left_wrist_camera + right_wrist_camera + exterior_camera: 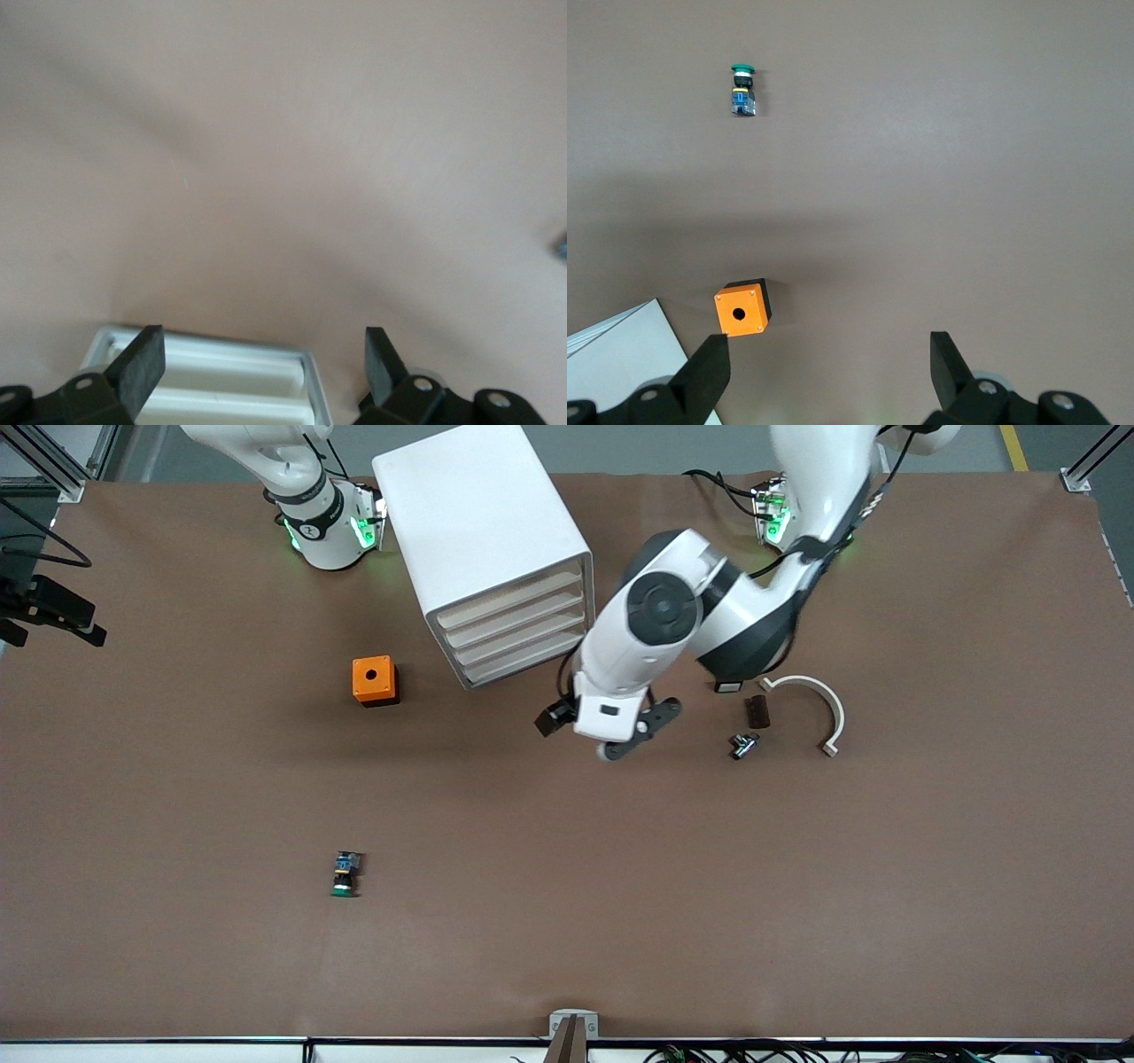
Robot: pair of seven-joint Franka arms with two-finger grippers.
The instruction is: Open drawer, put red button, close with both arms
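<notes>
Brown table (620, 921) is carrying a white drawer cabinet (496, 558) with every drawer sitting shut, an orange box (375, 680) beside it toward the right arm's end, and a green-capped switch (345, 874) lying nearer the front camera. Left gripper (607, 735) is hovering spread open over the table just in front of the drawers, while the right gripper (828, 359) is hanging spread open above the table to one side of the orange box. Toward the left arm's end a white curved piece (819, 708), a dark block (756, 710) and a small dark-and-silver part (744, 745) are lying together; that part shows no red.
</notes>
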